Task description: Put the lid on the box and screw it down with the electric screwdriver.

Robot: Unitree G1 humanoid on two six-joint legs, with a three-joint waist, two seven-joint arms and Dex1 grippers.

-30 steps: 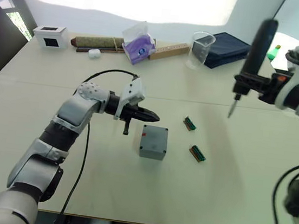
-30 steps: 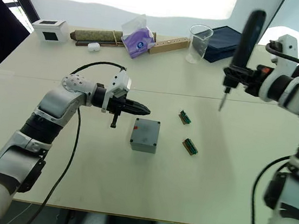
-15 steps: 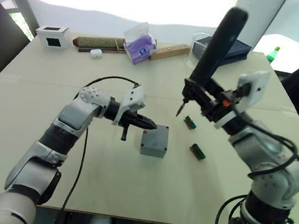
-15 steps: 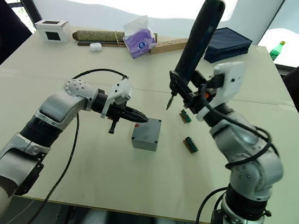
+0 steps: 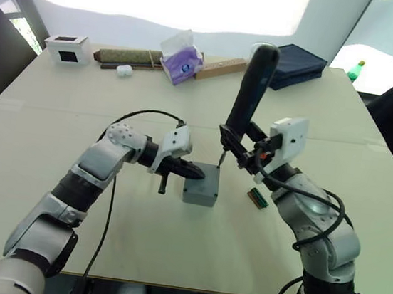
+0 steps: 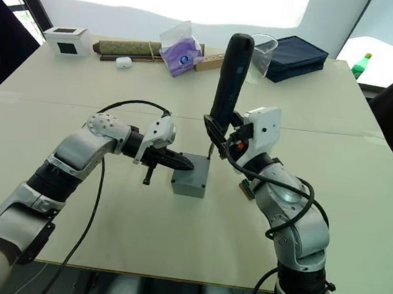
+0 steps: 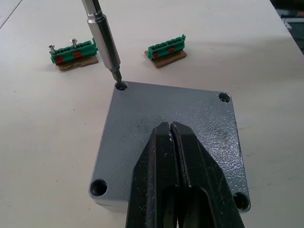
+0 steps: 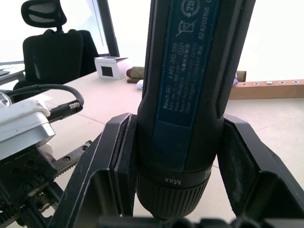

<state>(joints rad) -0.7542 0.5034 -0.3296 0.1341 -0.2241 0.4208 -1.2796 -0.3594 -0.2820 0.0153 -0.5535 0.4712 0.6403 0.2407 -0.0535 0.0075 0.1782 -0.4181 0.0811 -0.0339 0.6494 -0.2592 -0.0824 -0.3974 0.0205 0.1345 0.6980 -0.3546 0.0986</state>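
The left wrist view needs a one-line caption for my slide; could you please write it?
Shut left end effector pressing on the grey lid while the electric screwdriver bit meets a corner screw hole.

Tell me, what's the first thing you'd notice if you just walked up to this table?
The tall black electric screwdriver, clamped in the right gripper, stands almost upright in the middle of the table. Its thin metal bit points at a corner screw hole of the grey lid on the box. The left gripper presses its shut black fingers on the lid from the other side.
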